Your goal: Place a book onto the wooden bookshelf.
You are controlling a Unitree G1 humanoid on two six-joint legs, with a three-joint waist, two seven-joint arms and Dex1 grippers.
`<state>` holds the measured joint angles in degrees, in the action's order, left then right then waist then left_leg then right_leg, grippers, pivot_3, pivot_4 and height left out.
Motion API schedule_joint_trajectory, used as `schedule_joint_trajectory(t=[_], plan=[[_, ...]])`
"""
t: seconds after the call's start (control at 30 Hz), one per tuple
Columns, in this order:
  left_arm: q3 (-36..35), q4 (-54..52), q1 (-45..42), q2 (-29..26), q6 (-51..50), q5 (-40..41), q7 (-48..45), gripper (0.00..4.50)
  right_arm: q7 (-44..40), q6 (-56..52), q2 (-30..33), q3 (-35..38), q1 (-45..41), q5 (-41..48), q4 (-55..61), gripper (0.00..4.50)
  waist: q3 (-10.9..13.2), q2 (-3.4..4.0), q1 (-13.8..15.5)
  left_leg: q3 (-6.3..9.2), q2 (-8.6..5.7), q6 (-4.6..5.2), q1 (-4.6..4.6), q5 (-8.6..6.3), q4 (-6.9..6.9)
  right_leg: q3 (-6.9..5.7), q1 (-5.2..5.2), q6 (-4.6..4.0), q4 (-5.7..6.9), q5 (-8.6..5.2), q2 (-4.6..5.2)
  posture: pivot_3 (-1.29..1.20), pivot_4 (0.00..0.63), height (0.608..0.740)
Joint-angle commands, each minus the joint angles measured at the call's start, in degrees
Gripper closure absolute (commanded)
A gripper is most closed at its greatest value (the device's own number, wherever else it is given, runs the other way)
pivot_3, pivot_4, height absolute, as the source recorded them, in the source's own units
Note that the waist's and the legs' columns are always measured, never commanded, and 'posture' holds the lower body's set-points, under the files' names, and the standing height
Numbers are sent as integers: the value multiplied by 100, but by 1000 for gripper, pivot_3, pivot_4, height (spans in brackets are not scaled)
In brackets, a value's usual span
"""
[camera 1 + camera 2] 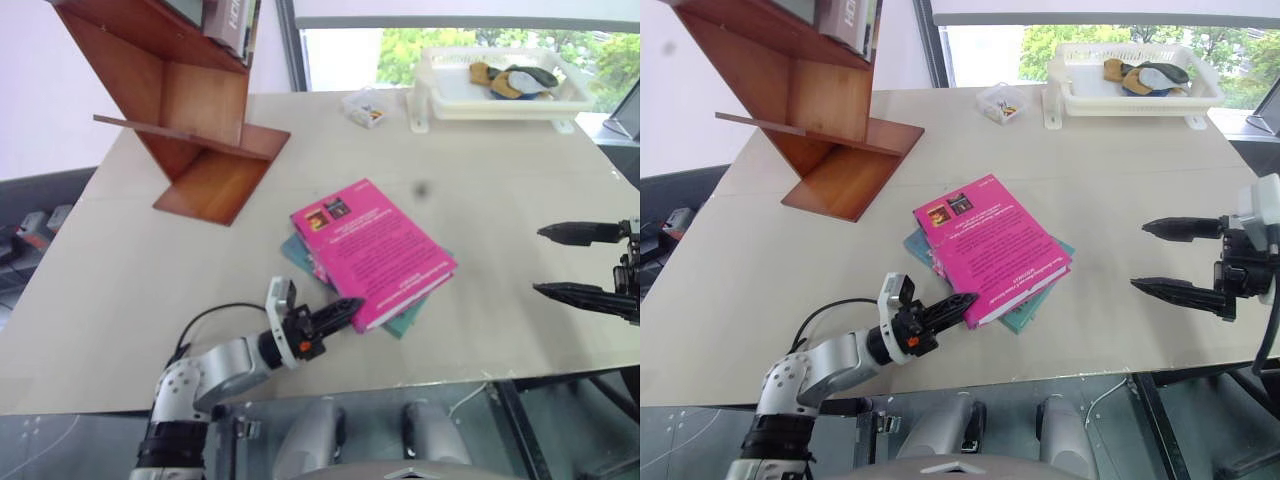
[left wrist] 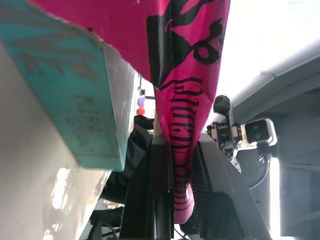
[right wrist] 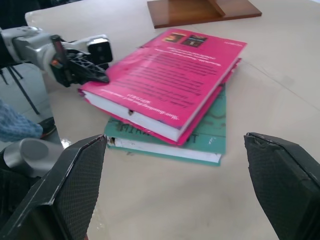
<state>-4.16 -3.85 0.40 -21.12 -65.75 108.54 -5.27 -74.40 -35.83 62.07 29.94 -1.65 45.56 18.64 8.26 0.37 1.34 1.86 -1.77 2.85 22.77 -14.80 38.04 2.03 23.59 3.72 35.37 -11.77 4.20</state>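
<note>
The pink book (image 1: pixel 370 245) lies back cover up on a teal book (image 1: pixel 405 322) in the middle of the table. My left gripper (image 1: pixel 345 308) reaches in level from the near edge and is shut on the pink book's near corner. In the left wrist view the pink cover (image 2: pixel 192 100) is pinched between the two fingers (image 2: pixel 150 190), beside the teal book's edge (image 2: pixel 75 100). My right gripper (image 1: pixel 1140 257) hangs open above the table, well right of the books, with nothing in it. The wooden bookshelf (image 1: pixel 200 110) stands tilted at the far left.
A white tray (image 1: pixel 440 100) holding several small items sits at the far right edge, with a small clear box (image 1: pixel 365 108) beside it. Other books (image 1: pixel 230 25) stand on the shelf's upper board. Bare table (image 1: pixel 120 260) lies between the books and the shelf.
</note>
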Motion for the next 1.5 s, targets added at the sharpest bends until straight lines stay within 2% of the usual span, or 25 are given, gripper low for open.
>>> schedule_joint_trajectory(t=[0.03, 0.1, 0.23, 0.37, 0.6, 0.9, 1.07, 1.17, 1.37, 1.5], plan=[[-171, -615, -74, -430, 117, -973, -778, 4335, 13, 115, -6, -13, -206, 28, -55, 0, 16, -20, -25, 0, 0, 0, 0, 0, -2, -1, 0, 0, 0, 0, -1, 0, 150, 740], [-211, -785, -440, -687, 416, -1755, -1279, 4335, 26, 164, -52, -104, -294, -1, -140, 0, 28, -40, -30, 3, 3, -2, 2, 1, -2, -6, 2, -1, 1, 0, -6, 0, 150, 740], [-243, -1027, -917, -915, 986, -2789, -2005, 4335, 32, 252, -119, -247, -389, -68, -221, 0, 44, -67, -32, 4, 0, -4, 10, 3, 6, -14, 1, -2, -3, 1, -6, 0, 150, 740], [422, -1664, -1332, -1720, 1788, -4677, -3117, 4335, 88, 262, -227, -285, -521, -22, -274, 0, 53, -75, -48, -1, 0, -4, 22, 2, -16, -8, 4, -1, -46, 3, -10, 0, 150, 740], [777, -1665, -2220, -1907, 2980, -6491, -3782, 4335, 58, 247, -400, -270, -738, 159, -489, 0, 67, -88, -21, 1, -5, -20, 24, 11, -62, -14, 9, -1, -76, 2, -5, 0, 150, 740], [1305, -737, -3404, -2804, 5405, -9658, -4214, 4335, -22, -46, -893, -91, -1196, 1089, -1108, 0, 92, -110, -47, 1, -4, 3, 19, -2, -64, -17, 8, 1, -68, 3, -15, 0, 150, 740], [1349, -8, -4309, -2857, 6439, -10723, -4082, 4335, -167, -100, -1144, -234, -1325, 1269, -1430, 0, 106, -123, -32, 10, -9, 4, 24, -1, -60, -31, 8, 25, -67, 17, -16, 0, 150, 740], [1456, 509, -4982, -3124, 7317, -11491, -4131, 4335, -322, -190, -1200, -298, -1384, 1285, -1770, 0, 109, -128, -45, 11, -13, -2, 24, 2, -60, -32, 8, 27, -61, 18, -15, 0, 150, 740], [1578, 1745, -5910, -3691, 8684, -12092, -4671, 4335, -577, -303, -1204, -104, -1774, 1426, -2685, 0, 121, -119, -81, 8, -14, 0, 18, 1, -62, -34, 10, 29, -52, 17, -22, 0, 150, 740], [1569, 2192, -6280, -3818, 9093, -12285, -4893, 4335, -645, -297, -1208, -121, -1840, 1386, -2769, 0, 123, -118, -64, 12, -13, 6, 18, -1, -58, -39, 10, 31, -42, 17, -25, 0, 150, 740]])
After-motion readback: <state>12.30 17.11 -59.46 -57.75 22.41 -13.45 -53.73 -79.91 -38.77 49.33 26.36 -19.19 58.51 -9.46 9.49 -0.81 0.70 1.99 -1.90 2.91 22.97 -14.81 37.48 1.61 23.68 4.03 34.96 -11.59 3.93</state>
